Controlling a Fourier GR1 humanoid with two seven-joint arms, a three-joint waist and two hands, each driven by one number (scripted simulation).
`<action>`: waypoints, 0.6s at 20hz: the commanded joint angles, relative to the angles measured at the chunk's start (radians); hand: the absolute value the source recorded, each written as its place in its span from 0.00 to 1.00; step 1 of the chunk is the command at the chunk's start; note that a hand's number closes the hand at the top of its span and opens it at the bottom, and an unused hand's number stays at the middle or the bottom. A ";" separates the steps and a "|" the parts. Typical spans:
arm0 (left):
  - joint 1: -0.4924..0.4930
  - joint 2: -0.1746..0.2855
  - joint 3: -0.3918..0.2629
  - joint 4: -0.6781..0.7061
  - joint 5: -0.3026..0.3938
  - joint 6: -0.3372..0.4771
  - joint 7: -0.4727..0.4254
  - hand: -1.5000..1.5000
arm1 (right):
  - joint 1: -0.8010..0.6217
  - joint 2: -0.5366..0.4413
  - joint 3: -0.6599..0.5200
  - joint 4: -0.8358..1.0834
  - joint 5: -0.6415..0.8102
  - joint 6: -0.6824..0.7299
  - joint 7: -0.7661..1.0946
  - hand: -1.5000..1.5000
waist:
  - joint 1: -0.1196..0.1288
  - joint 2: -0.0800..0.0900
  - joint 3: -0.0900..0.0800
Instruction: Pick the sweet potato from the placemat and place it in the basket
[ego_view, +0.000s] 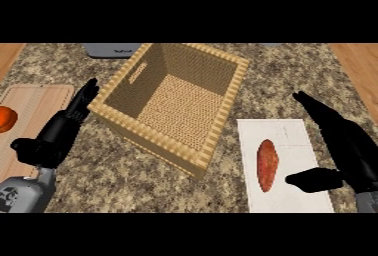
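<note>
At the far left a wooden board (40, 105) is seen, with a round orange-red thing (4, 119) at its edge. Over the board's right side the left hand (59, 132) is held released, its fingers straight and pointing up; it is at rest and holds nothing. In the middle of the counter the basket (224, 117) is set at a slant, open at the top and with nothing in it.

To its right, just beside its lower corner, the white placemat (291, 137) is laid, and the sweet potato (267, 165) lies lengthwise on it, near the left edge. The right hand (351, 150) is stretched along the placemat's right edge, released, with straight fingers and the thumb (316, 180) turned toward the sweet potato but apart from it.

The grasp is judged not yet made. It would best be taken across the narrow middle of the sweet potato, with the hand brought leftward and lowered so that thumb and fingers close on opposite long sides. A lift above the basket's near wall should be allowed for before the carry.
</note>
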 joint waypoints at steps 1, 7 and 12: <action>0.029 -0.028 -0.017 -0.011 -0.010 0.010 -0.014 0.50 | -0.041 -0.057 -0.010 -0.142 -0.150 0.252 0.246 0.00 | 0.011 0.002 0.001; 0.032 -0.032 -0.003 -0.014 -0.041 0.002 -0.026 0.50 | 0.003 -0.144 -0.209 -0.337 -0.501 0.423 0.449 0.00 | 0.008 0.008 0.006; 0.023 -0.043 0.028 -0.059 -0.025 -0.025 0.033 0.50 | 0.058 -0.173 -0.263 -0.432 -0.574 0.385 0.523 0.00 | 0.016 0.009 0.007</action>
